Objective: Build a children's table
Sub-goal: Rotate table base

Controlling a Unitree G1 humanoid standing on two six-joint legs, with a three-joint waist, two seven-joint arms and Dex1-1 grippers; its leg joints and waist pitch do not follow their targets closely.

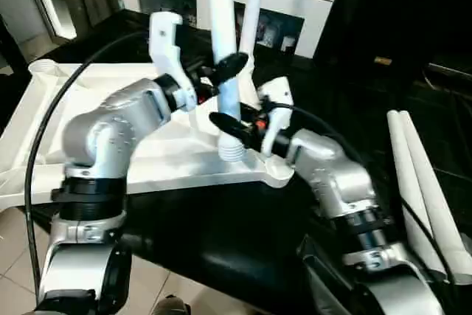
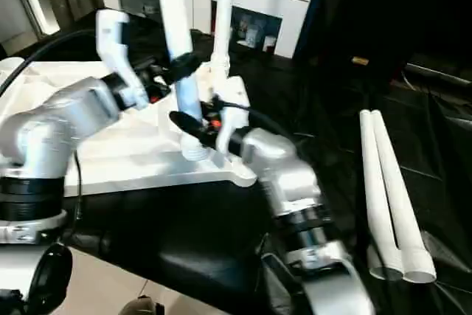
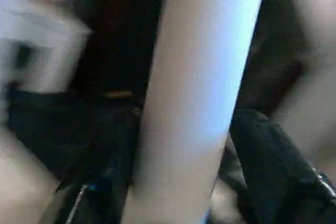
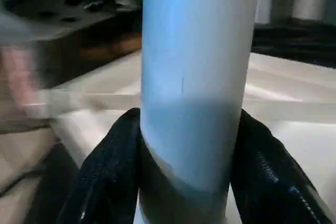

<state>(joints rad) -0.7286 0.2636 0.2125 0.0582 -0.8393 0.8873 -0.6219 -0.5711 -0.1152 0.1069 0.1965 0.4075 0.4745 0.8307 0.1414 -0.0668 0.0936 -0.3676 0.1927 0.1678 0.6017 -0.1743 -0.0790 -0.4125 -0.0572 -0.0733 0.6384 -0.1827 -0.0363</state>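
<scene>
Our right gripper [image 1: 225, 125] has its two black fingers [image 4: 107, 171] closed against both sides of a white tube leg [image 1: 221, 42] just above its ribbed lower end, and our left gripper [image 1: 230, 66] sits higher on the same leg, fingers part-open with one on each side; we cannot tell if they press it. The leg stands nearly upright, long axis vertical, ribbed end down at the near right corner of the upturned white table top [image 1: 110, 156]. A second leg [image 1: 252, 16] stands upright just behind, and two more legs [image 2: 391, 197] lie side by side on the dark surface [image 1: 221, 234] to our right.
</scene>
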